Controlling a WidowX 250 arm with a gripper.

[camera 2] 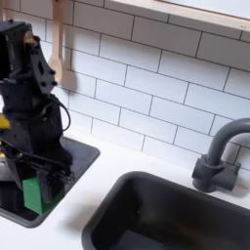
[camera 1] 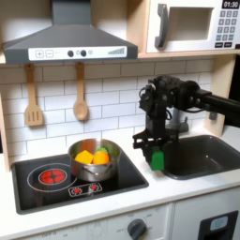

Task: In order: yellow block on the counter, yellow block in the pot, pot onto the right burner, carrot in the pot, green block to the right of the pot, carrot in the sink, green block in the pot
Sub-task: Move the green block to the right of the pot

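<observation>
First exterior view: gripper (camera 1: 156, 147) clamped on green block (camera 1: 157, 160) right of shiny round pot (camera 1: 95, 160); second exterior view adds curved faucet (camera 2: 220, 156).

Pot (camera 2: 8, 161) behind arm, edge-cropped.

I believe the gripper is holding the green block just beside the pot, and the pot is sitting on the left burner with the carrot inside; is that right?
Not quite: the pot sits on the right burner of the stovetop, not the left one, as the first exterior view shows. The rest holds: the gripper holds the green block beside the pot, and the carrot lies inside it.
</observation>
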